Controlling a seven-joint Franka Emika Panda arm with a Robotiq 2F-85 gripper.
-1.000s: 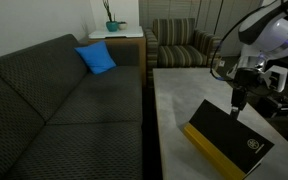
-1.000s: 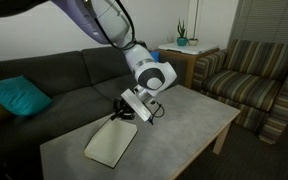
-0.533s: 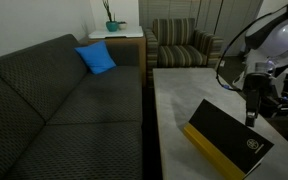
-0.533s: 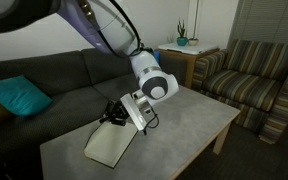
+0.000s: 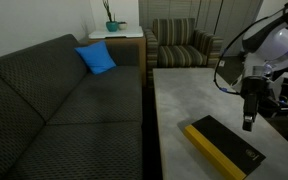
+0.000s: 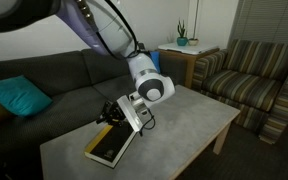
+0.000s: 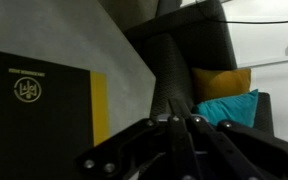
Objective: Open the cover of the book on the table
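Observation:
The book lies flat and closed on the grey table. Its black cover faces up and the yellow spine runs along the side nearer the sofa. My gripper hangs well above the book's far edge, away from the spine, shut with nothing between its fingers. In the wrist view the shut gripper points past the book, which sits at the left with its yellow spine beside bare table.
A dark sofa with a blue cushion runs along the table's side. A striped armchair and a small wooden side table with a plant stand beyond. The table's end nearer the armchair is bare.
The cover stood tilted up from the book with my gripper at its raised edge; now it lies flat and closed. My gripper has shifted slightly toward the book's far edge and stays shut.

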